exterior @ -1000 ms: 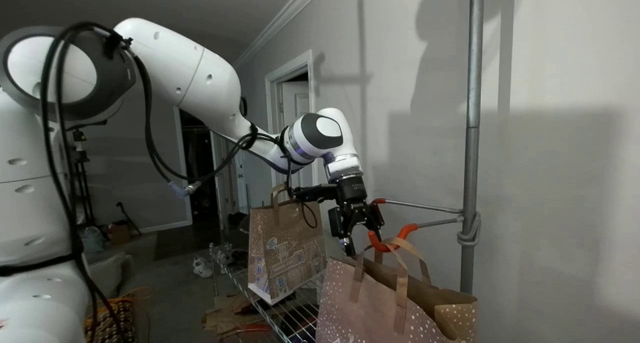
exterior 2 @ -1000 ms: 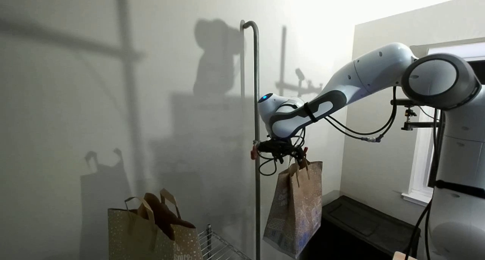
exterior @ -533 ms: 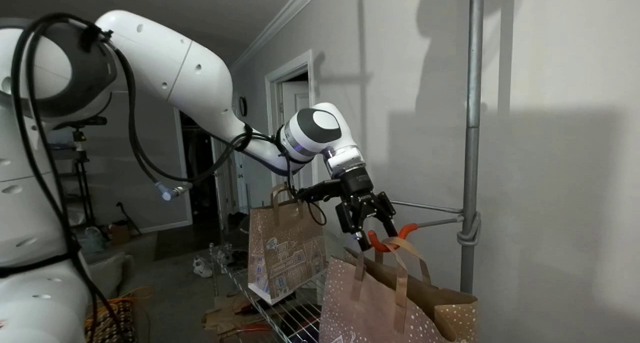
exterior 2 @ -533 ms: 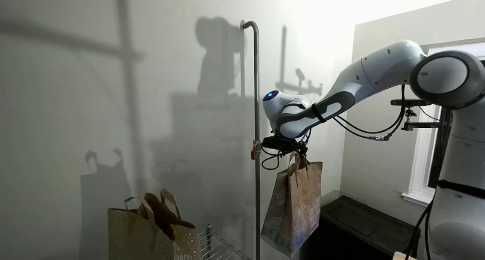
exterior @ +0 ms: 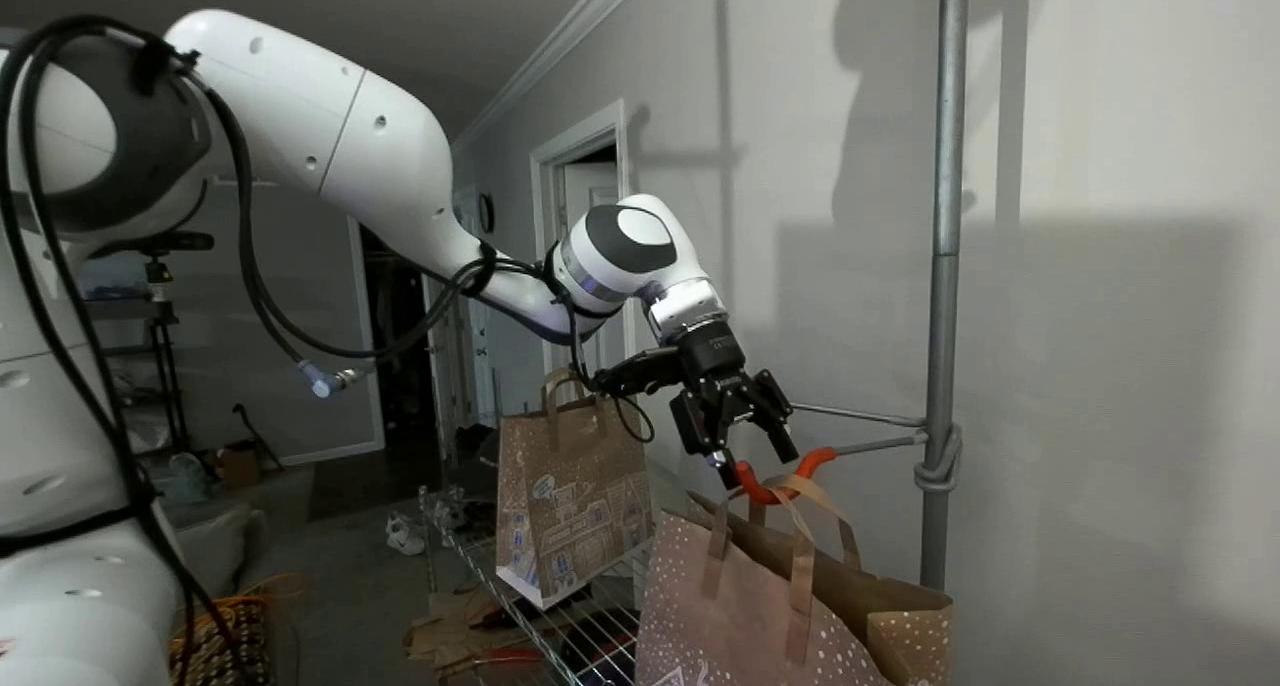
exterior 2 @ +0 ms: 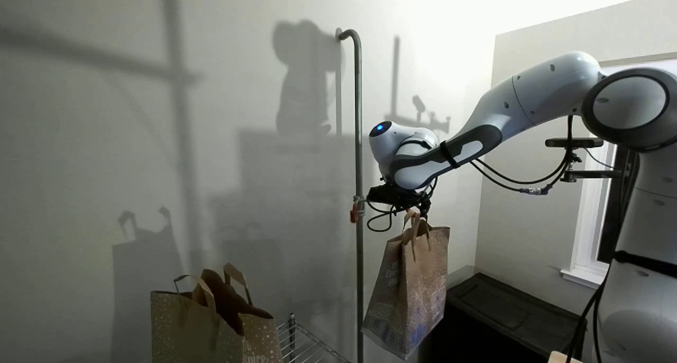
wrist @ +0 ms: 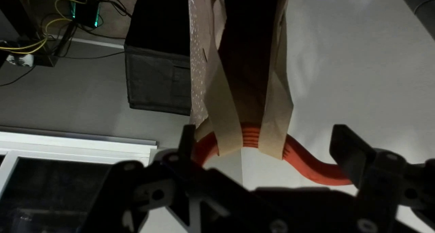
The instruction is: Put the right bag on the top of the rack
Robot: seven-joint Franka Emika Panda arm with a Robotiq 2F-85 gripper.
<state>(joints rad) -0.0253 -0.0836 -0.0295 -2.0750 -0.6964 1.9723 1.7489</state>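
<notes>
The right bag, brown kraft paper with white dots, hangs by its handles from an orange hook on the grey pole; it shows in both exterior views. In the wrist view, both handles of the right bag loop over the orange hook between the finger pads. My gripper is open, with a finger on either side of the hook and handles, just above the bag. It grips nothing. The silver wire rack stands beside the bag, and its corner shows in an exterior view.
Another kraft bag stands on the rack; it also shows in an exterior view. The grey pole rises close to the wrist. A black box sits behind the hanging bag. Cables loop below the arm.
My gripper has risen and moved towards the pole side in an exterior view, then up a little more, staying open. The arm has drawn back. The hanging bag has tilted slightly and stays on the hook.
</notes>
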